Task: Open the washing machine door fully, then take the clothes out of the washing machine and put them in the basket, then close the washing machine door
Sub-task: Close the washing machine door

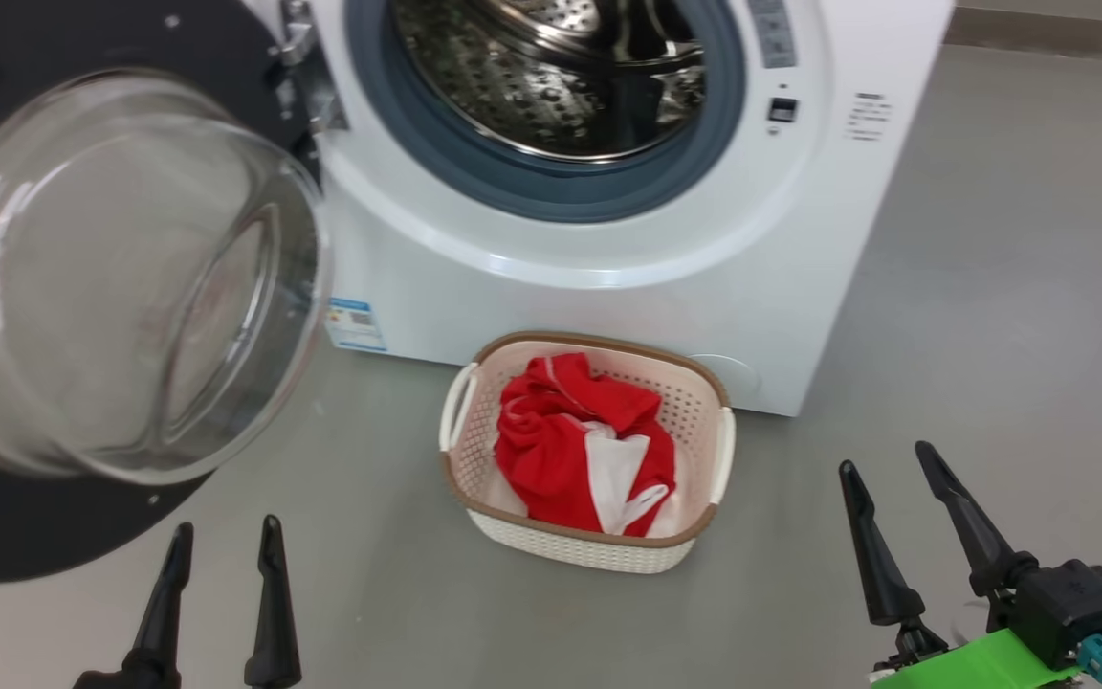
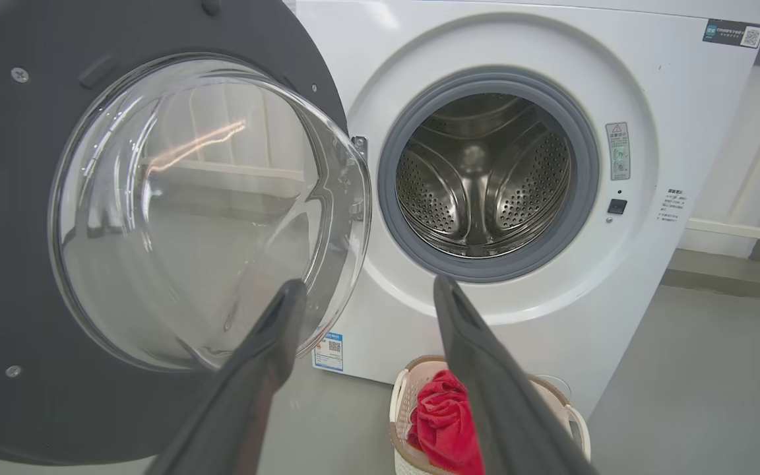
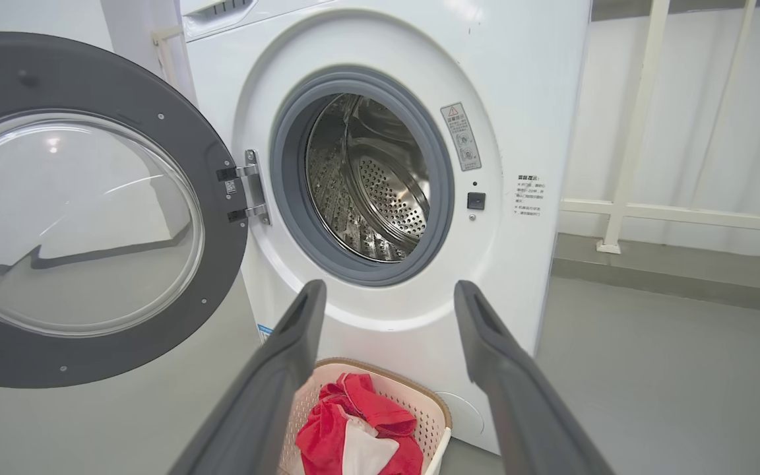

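Head view gives you the washing machine door (image 1: 121,277) swung wide to the left of the washing machine (image 1: 608,297), hanging from its hinge (image 1: 297,57) at the left edge of the opening. It seems to be open well past square: its inner face is turned out toward you, and the glass bowl bulges at the camera. Being round, it has no long axis to name. You can count the opening step as done. The drum (image 1: 551,86) shows bare steel with no fabric that you can see. The clothes (image 1: 575,445) lie heaped in the basket (image 1: 570,550), which sits on the floor (image 1: 991,287) just before the washer's foot, below the opening. Its long axis appears to run handle to handle, roughly along the washer's front. That leaves you the loading of the clothes and then the closing of the door. The left gripper (image 1: 226,523) hangs near the door's lower rim, and the right gripper (image 1: 885,456) is well to the basket's right. Both have their fingers spread and are holding nothing.
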{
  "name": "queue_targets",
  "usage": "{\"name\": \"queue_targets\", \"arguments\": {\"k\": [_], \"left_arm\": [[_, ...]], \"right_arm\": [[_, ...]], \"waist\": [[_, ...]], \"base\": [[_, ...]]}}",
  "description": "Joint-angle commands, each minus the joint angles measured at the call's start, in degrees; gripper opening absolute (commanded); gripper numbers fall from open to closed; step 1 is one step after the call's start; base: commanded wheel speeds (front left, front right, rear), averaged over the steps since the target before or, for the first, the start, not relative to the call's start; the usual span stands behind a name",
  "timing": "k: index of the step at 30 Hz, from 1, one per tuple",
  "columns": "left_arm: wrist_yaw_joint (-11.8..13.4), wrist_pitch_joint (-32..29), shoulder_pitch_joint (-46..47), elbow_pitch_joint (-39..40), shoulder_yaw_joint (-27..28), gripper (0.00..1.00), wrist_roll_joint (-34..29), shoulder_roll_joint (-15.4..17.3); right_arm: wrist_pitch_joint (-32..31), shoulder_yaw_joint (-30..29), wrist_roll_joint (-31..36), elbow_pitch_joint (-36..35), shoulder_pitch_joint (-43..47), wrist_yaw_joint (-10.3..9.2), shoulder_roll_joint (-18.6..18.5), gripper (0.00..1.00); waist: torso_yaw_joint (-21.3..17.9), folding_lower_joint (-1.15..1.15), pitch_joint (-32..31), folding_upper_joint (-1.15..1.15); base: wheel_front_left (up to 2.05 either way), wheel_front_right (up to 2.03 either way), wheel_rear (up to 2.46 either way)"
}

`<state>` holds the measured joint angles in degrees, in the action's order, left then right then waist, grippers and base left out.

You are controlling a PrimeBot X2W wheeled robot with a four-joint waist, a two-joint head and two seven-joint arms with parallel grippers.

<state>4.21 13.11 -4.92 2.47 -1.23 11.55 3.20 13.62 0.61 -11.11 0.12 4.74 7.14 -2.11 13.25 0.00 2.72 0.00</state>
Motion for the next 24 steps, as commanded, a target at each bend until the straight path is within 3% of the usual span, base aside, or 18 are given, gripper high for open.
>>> {"name": "queue_targets", "arguments": {"k": [1,16,24], "left_arm": [[0.61,-0.04,0.85,1.77,1.75,1.0,-0.47,0.93],[1.98,-0.5,0.76,2.9,1.51,1.0,-0.39,1.3],[3.02,-0.44,0.38,3.12,1.86,1.0,-0.78,1.77]], "right_arm": [[0.17,1.62,-0.03,-1.68,-2.35,0.35,-0.76,1.0],[0.38,3.67,-0.3,-0.91,-4.81,0.35,-0.76,1.0],[0.4,3.83,-0.42,-0.68,-4.58,0.35,-0.76,1.0]], "waist": [[2.4,0.0,0.03,0.0],[10.94,0.0,0.33,0.0],[13.52,0.0,-0.01,0.0]], "base": [[0.0,0.0,0.0],[0.0,0.0,0.0],[0.0,0.0,0.0]]}}
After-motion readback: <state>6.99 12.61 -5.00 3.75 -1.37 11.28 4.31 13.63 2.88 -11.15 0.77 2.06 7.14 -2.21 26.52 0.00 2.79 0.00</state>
